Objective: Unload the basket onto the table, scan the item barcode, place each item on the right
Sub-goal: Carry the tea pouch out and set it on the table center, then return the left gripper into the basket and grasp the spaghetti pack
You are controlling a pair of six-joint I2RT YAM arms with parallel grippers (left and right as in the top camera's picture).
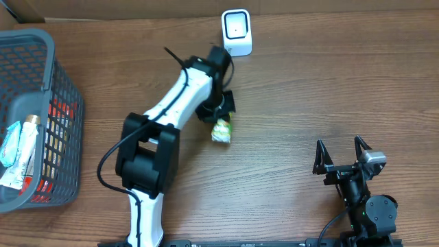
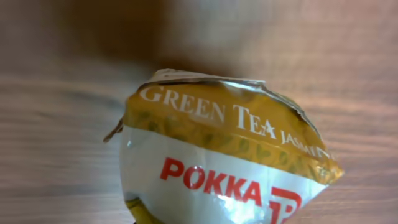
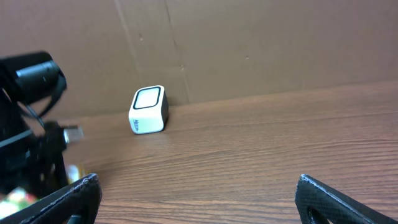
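Note:
The item is a crumpled Pokka green tea carton (image 1: 221, 130), white and yellow-green, which fills the left wrist view (image 2: 217, 155) with its printed face toward the camera. No barcode shows on that face. My left gripper (image 1: 218, 115) is shut on the carton's upper end, below and left of the white barcode scanner (image 1: 236, 32). Its fingers are hidden in the left wrist view. My right gripper (image 1: 341, 156) stands open near the front right, with nothing between its fingers (image 3: 74, 199). In the right wrist view the scanner (image 3: 148, 110) stands far off by the cardboard wall.
A grey mesh basket (image 1: 65, 82) at the far left holds several packaged goods. A cardboard wall (image 3: 249, 43) runs along the back edge of the table. The left arm (image 1: 164, 116) reaches diagonally across the middle.

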